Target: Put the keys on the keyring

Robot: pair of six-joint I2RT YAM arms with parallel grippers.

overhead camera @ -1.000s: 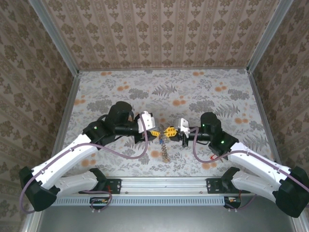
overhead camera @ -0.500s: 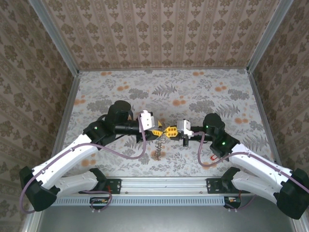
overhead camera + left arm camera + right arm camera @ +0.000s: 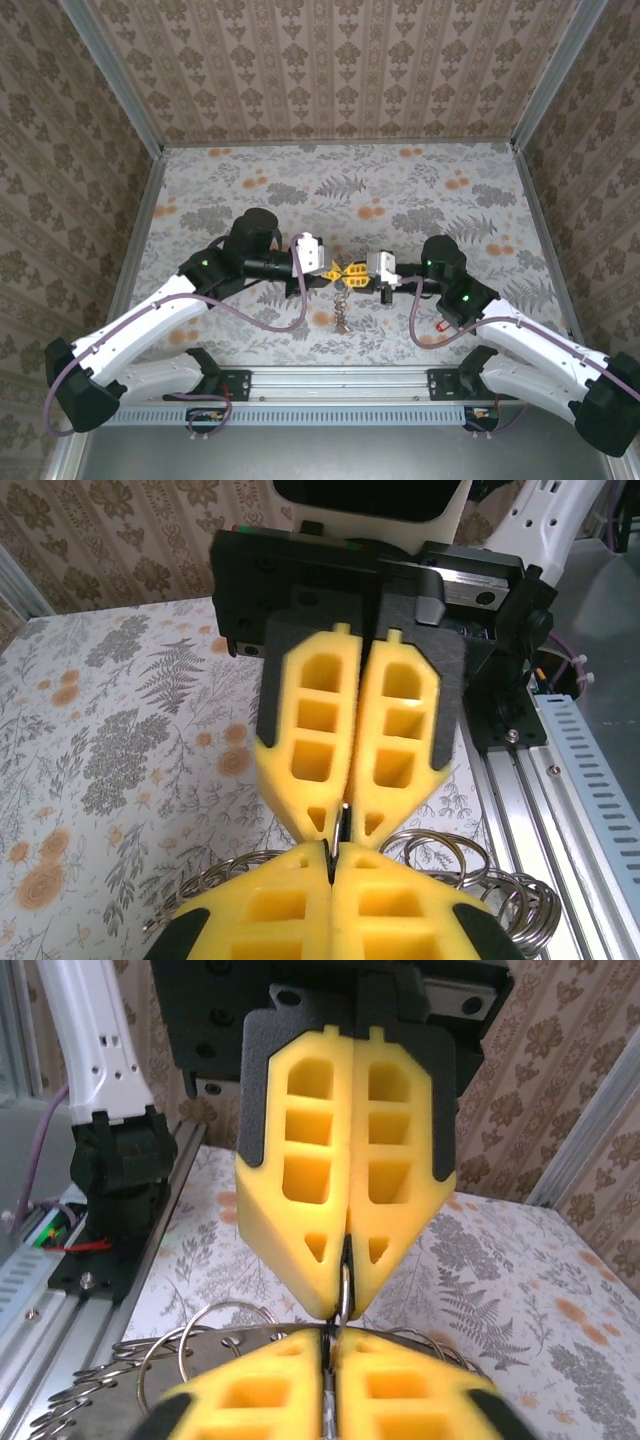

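Observation:
My left gripper and right gripper meet tip to tip above the middle of the table. Both are shut on one thin wire loop of the keyring, whose grey metal rings hang below them as a short string. In the left wrist view my left gripper pinches the wire, and the right gripper clamps it just beyond. Loose rings fan out underneath. The right wrist view has my right gripper, the left gripper and more rings. No keys can be made out.
A small red item lies on the flowered table beside my right forearm, too small to identify. Patterned walls close in three sides. A metal rail with the arm bases runs along the near edge.
My left gripper has shut on the ring wire and shifted slightly right. The right gripper stayed almost in place. The hanging rings swung left, then back.

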